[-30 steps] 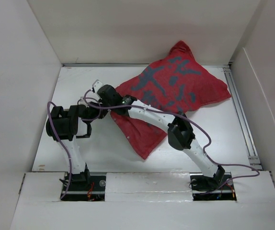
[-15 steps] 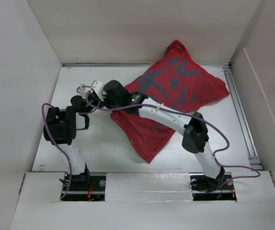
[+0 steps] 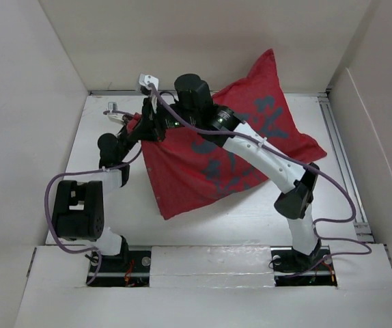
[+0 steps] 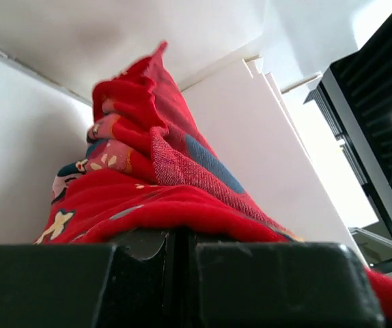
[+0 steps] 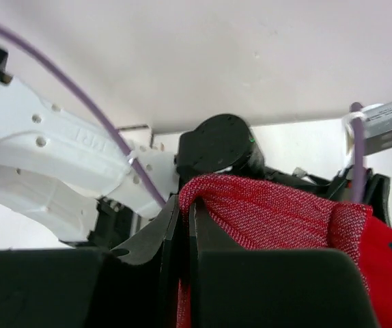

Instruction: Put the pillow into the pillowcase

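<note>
- We see both arms reaching in over the left half of the table (image 3: 216, 225), with their wrists raised and close together.
- The left gripper (image 3: 132, 124) has its jaws pressed together. In its own wrist view red cloth bunches right over the closed fingers (image 4: 264, 273), so we read it as a pinch on the pillowcase (image 3: 182, 178).
- The right gripper (image 3: 152, 121) sits just beside the left one. Its wrist view shows a fold of the pillowcase (image 5: 271, 205) squeezed in the narrow slit between its two fingers (image 5: 148, 239), so it too is clamped on the cloth.
- The pillowcase hangs from these two grips by its upper left edge.
- From there it drapes down and to the right across the middle of the table.
- Its lowest corner points toward the near edge, between the two arm bases.
- Its far corner stands up against the back wall (image 3: 203, 41), and its right corner rests on the table near the right side rail (image 3: 343, 164).
- The side facing the top camera is the duller red one with grey-blue marks.
- The left wrist view catches a bit of the printed side (image 4: 107, 157), with pale flower shapes and a blue patch.
- The right forearm (image 3: 264, 154) crosses above the cloth.
</note>
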Available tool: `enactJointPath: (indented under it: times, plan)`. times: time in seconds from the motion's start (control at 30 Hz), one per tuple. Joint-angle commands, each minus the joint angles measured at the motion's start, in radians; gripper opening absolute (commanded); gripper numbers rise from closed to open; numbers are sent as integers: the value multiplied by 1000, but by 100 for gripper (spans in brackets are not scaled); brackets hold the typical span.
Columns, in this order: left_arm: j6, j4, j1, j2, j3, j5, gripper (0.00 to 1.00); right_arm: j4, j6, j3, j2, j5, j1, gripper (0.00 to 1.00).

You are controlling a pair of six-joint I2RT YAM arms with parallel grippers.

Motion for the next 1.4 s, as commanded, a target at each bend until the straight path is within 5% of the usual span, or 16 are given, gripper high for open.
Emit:
enactJointPath:
  times: [0.0, 0.13, 0.27, 0.43, 0.6, 0.77, 0.83, 0.87, 0.97, 1.07, 1.2, 1.27, 1.37]
  plan:
    - [51, 564, -7, -104, 74, -62, 0, 201, 151, 124, 30, -183, -66, 0]
    - [161, 281, -7, -162, 212, -62, 0, 278, 340, 325, 151, -268, -130, 0]
    - [140, 298, -7, -109, 261, -62, 0, 409, 370, 246, 87, -252, -74, 0]
    - [13, 508, -16, -15, 333, -41, 0, 415, 429, 410, 102, -301, -19, 0]
    - [80, 386, -48, -84, 401, -21, 0, 807, 696, 396, 78, -396, -19, 0]
    - [98, 421, -91, -119, 338, 42, 0, 855, 718, 281, -4, -422, -19, 0]
    - [85, 467, -101, -129, 259, 68, 0, 779, 658, 200, -27, -399, -29, 0]
    - [74, 514, -101, -138, 228, 89, 0, 572, 502, 186, -40, -367, -29, 0]
    - [52, 597, -101, -171, 55, 100, 0, 331, 204, 71, -57, -47, -40, 1]
    - [97, 603, -101, -170, -141, 71, 0, 202, 186, 87, 23, 77, -28, 0]
    - [106, 663, -101, -121, -206, 92, 0, 141, 176, 112, 64, 135, -14, 1]
    - [121, 616, -59, -109, -217, 92, 0, 101, 176, 140, 91, 153, -14, 7]
    - [213, 241, -12, -121, -226, -13, 10, -10, 176, 140, 104, 254, -14, 20]
